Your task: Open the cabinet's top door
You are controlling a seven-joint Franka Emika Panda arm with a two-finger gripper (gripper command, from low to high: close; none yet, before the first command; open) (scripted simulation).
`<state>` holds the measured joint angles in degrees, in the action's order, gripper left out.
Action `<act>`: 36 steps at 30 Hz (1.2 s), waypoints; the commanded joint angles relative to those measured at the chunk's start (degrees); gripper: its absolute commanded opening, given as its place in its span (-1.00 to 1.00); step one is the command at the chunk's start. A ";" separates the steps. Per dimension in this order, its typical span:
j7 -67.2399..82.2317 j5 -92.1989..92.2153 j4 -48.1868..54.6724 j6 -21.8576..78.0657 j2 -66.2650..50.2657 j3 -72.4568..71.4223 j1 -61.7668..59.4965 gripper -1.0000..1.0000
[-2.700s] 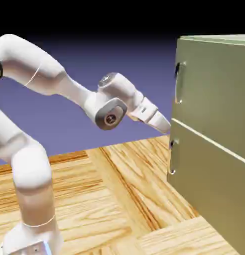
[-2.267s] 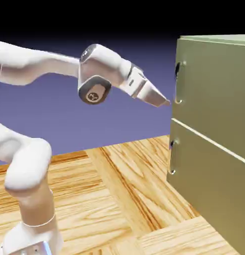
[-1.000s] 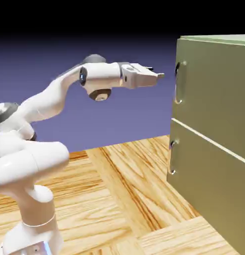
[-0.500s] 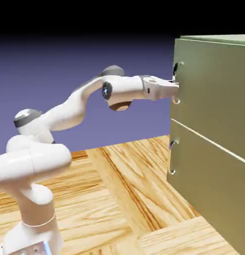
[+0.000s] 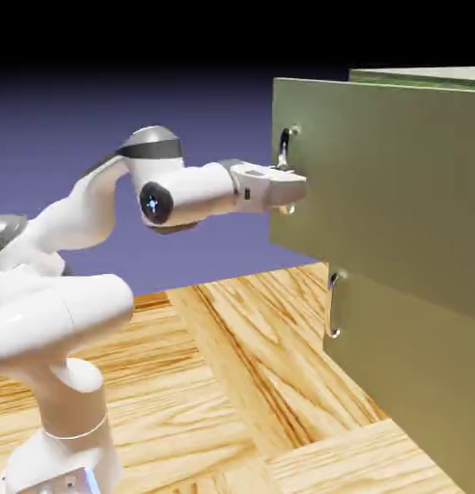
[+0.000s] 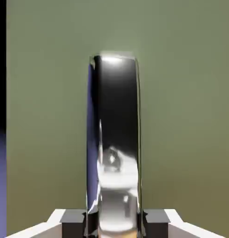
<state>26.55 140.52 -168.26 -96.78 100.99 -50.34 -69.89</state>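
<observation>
at the exterior view's right, handle upright

silver handle upright between two grey fingertips, flat olive-green panel behind

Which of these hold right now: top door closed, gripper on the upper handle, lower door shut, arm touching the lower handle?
1. The top door is fully closed. False: it stands partly open, its handle edge out past the cabinet's front.
2. The gripper is closed on the upper handle. True.
3. The lower door is shut. True.
4. The arm touches the lower handle. False: nothing touches that handle.
</observation>
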 commanded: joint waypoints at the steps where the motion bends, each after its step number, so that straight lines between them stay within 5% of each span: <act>1: 0.50 -0.90 -1.06 2.43 0.02 1.43 -0.59 -1.00; 10: 5.30 -9.20 -6.46 24.86 -2.72 13.75 -10.98 -1.00; 23: 25.45 -34.16 -1.19 55.61 -25.38 28.04 -31.38 -1.00; 36: 51.42 -62.46 15.02 66.10 -52.38 28.06 -41.72 -1.00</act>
<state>78.01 78.03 -153.24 -30.63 48.61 -22.29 -111.62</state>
